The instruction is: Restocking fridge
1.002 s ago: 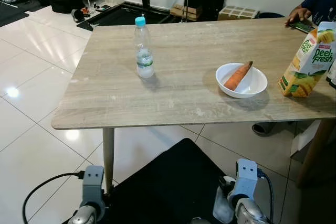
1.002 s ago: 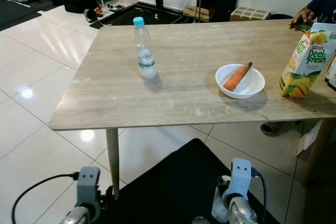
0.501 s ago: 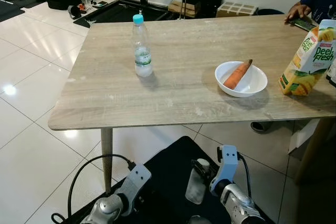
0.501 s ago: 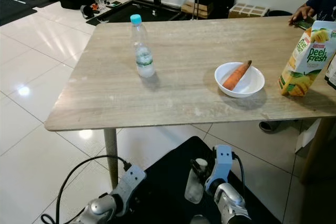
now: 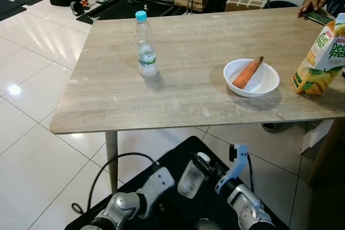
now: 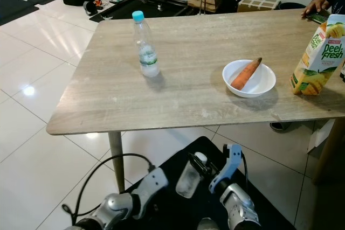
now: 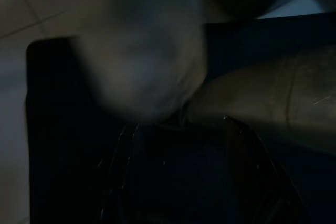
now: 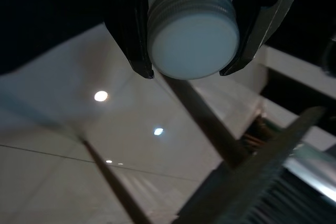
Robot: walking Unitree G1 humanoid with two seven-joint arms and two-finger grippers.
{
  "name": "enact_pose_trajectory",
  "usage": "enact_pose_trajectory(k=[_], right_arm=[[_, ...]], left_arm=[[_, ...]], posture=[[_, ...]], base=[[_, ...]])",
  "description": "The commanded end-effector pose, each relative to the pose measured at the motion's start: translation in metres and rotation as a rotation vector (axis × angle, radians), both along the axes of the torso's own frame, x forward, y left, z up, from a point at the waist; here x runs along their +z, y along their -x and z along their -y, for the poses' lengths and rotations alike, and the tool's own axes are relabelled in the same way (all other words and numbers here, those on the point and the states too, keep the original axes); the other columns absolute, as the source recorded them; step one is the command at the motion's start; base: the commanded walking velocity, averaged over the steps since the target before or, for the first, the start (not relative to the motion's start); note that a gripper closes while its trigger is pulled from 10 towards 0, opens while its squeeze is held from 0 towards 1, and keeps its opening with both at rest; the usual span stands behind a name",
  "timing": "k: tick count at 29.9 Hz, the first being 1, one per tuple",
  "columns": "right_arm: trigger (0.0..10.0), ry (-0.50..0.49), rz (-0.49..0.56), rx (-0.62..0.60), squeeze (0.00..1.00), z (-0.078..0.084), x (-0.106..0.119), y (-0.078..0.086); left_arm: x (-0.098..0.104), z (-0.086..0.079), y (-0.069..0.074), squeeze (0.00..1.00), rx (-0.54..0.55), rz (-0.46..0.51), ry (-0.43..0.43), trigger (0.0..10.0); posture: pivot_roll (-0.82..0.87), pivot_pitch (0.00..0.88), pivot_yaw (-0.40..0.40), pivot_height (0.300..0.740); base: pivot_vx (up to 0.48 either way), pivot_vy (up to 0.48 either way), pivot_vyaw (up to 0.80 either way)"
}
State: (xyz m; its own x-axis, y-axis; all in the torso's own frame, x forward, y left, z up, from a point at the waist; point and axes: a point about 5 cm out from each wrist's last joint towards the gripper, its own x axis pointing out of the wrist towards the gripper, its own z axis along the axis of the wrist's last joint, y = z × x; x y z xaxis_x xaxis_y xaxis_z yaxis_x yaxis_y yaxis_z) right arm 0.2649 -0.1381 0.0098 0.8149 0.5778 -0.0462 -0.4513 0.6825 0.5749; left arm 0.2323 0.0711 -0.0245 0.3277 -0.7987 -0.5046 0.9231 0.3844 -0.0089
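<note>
Wooden table point(image 5: 188, 100) edge ahead, right tool point(image 8: 191, 51) gripping white-capped bottle point(image 5: 190, 176), seemingly.

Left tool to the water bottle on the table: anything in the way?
The table: its near edge, left tool hangs below it. On top, nothing stands before the water bottle; bowl sits to its right. Right tool holds a small bottle.

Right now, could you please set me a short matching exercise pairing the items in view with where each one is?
Things:
1. carrot
2. water bottle
3. juice carton
4. white-capped bottle

Places:
A. held in the right gripper, below the table edge
B. standing at the table's right end
C. lying in the white bowl
D. standing on the table's left half

Pairs: 1-C, 2-D, 3-B, 4-A
</note>
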Motion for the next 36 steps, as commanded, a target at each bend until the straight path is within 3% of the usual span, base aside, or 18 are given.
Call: enact_pose_trajectory(k=[1, 2, 5, 7, 8, 9, 10, 16, 20, 26, 30, 36], right_arm=[[1.8, -0.024, -0.020, 0.020, 0.00, -0.003, -0.004, 0.006], [0.0, -0.032, -0.016, 0.038, 0.00, -0.005, -0.003, 0.006], [0.0, -0.047, -0.003, 0.081, 0.00, -0.008, 0.000, 0.008], [1.6, -0.045, 0.004, 0.093, 0.00, -0.009, 0.002, 0.008], [3.1, -0.042, 0.005, 0.099, 0.00, -0.010, 0.003, 0.008], [3.1, -0.042, 0.005, 0.099, 0.00, -0.010, 0.003, 0.008], [10.0, -0.031, 0.007, 0.109, 0.00, -0.010, 0.003, 0.008], [10.0, -0.032, 0.009, 0.127, 0.00, -0.012, 0.004, 0.010], [10.0, -0.009, 0.009, 0.140, 0.00, -0.014, 0.004, 0.011], [10.0, 0.026, 0.007, 0.142, 0.00, -0.014, 0.004, 0.011], [10.0, 0.047, -0.004, 0.137, 0.00, -0.014, 0.002, 0.011], [10.0, 0.048, -0.008, 0.135, 0.00, -0.013, 0.002, 0.011]], left_arm=[[-0.002, 0.005, 0.004, 0.00, -0.037, -0.004, -0.006, 10.0], [0.000, 0.009, 0.003, 0.00, -0.050, 0.006, -0.007, 10.0], [0.005, 0.018, -0.001, 0.00, -0.090, 0.023, 0.005, 10.0], [0.010, 0.025, -0.004, 0.00, -0.112, 0.043, 0.020, 10.0], [0.013, 0.028, -0.005, 0.00, -0.119, 0.052, 0.024, 10.0], [0.013, 0.028, -0.005, 0.00, -0.119, 0.052, 0.024, 10.0], [0.016, 0.032, -0.008, 0.00, -0.121, 0.067, 0.029, 10.0], [0.021, 0.040, -0.012, 0.00, -0.130, 0.071, 0.048, 10.0], [0.027, 0.056, -0.008, 0.00, -0.201, 0.044, 0.105, 10.0], [0.032, 0.071, -0.003, 0.00, -0.303, 0.055, 0.123, 10.0], [0.037, 0.074, -0.006, 0.00, -0.307, 0.082, 0.137, 10.0], [0.043, 0.072, -0.019, 0.00, -0.222, 0.139, 0.112, 10.0]], posture=[[-0.20, 0.144, 0.061, 0.725], [-0.20, 0.148, 0.060, 0.725], [-0.20, 0.151, 0.061, 0.725], [-0.20, 0.153, 0.062, 0.725], [-0.20, 0.155, 0.062, 0.725], [-0.20, 0.155, 0.062, 0.725], [-0.20, 0.156, 0.061, 0.725], [-0.21, 0.159, 0.061, 0.725], [-0.21, 0.162, 0.062, 0.725], [-0.21, 0.160, 0.064, 0.725], [-0.21, 0.158, 0.063, 0.725], [-0.21, 0.156, 0.063, 0.725]], base=[[0.000, 0.000, 0.00], [0.000, 0.000, 0.00], [0.000, 0.000, 0.00], [0.000, 0.000, 0.00], [0.000, 0.000, 0.00], [0.000, 0.000, 0.00], [0.000, 0.000, 0.00], [0.000, 0.000, 0.00], [0.000, 0.000, 0.00], [0.000, 0.000, 0.00], [0.000, 0.000, 0.00], [0.000, 0.000, 0.00]])
